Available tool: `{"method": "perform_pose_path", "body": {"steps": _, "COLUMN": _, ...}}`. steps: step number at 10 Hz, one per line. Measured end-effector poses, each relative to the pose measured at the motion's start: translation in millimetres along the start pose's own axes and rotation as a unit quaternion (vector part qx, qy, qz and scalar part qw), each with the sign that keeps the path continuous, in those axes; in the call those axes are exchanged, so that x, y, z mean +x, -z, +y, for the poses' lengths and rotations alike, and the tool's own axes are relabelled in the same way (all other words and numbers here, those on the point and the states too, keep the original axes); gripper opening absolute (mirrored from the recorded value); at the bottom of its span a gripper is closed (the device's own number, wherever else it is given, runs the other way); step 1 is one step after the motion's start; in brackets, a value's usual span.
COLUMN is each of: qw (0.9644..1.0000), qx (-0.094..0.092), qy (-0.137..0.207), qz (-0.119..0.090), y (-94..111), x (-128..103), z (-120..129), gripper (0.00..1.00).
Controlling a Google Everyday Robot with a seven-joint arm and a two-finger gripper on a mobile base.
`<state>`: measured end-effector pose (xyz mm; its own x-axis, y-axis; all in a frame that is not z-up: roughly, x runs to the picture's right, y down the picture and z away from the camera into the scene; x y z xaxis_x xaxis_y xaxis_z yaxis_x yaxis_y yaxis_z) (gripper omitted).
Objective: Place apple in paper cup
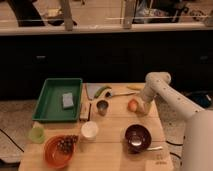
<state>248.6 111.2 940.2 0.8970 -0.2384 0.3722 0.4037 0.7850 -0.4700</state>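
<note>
One arm (167, 95) reaches down at the table's (111, 125) right edge, its gripper (141, 106) just beside the apple (132, 105); whether it has a hold cannot be told. The paper cup (90, 130) stands well apart, toward the front edge. A centred grasp before lifting should prevent rolling.
</note>
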Motion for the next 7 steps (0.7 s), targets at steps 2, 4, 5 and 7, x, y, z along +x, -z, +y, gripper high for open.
{"method": "perform_pose_path", "body": {"steps": 2, "qw": 1.0, "qx": 0.0, "qy": 0.007, "qz": 0.001, "y": -0.6, "x": -1.7, "z": -0.1, "gripper": 0.8}}
{"method": "perform_pose_path", "body": {"steps": 4, "qw": 0.9999, "qx": 0.0, "qy": 0.013, "qz": 0.001, "y": -1.4, "x": -3.6, "z": -0.3, "gripper": 0.8}}
{"method": "perform_pose_path", "body": {"steps": 5, "qw": 0.9999, "qx": 0.0, "qy": 0.016, "qz": 0.002, "y": -1.5, "x": -4.4, "z": -0.5, "gripper": 0.8}}
{"method": "perform_pose_path", "body": {"steps": 7, "qw": 0.9998, "qx": 0.0, "qy": 0.021, "qz": 0.003, "y": -1.6, "x": -6.2, "z": -0.5, "gripper": 0.8}}
